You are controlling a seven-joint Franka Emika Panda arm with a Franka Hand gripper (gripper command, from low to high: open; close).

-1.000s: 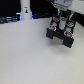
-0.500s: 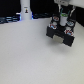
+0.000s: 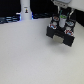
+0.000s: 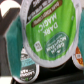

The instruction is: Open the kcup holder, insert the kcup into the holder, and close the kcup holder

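Note:
The black kcup holder (image 3: 60, 36) stands at the far right of the white table in the exterior view. My white gripper (image 3: 63, 20) hangs directly over it, shut on the kcup (image 3: 63, 16), whose green top shows between the fingers. In the wrist view the kcup's green lid (image 4: 47, 32) fills most of the picture, very close to the camera. The dark holder (image 4: 10, 37) lies behind it. My fingers show at the left and right edges of the wrist view.
A tall white column (image 3: 25, 9) stands at the back, left of centre, with a dark low strip (image 3: 10, 19) beside it. Other pods sit around the held one in the wrist view: a white one with a teal band (image 4: 25, 70) and an orange one (image 4: 79, 55).

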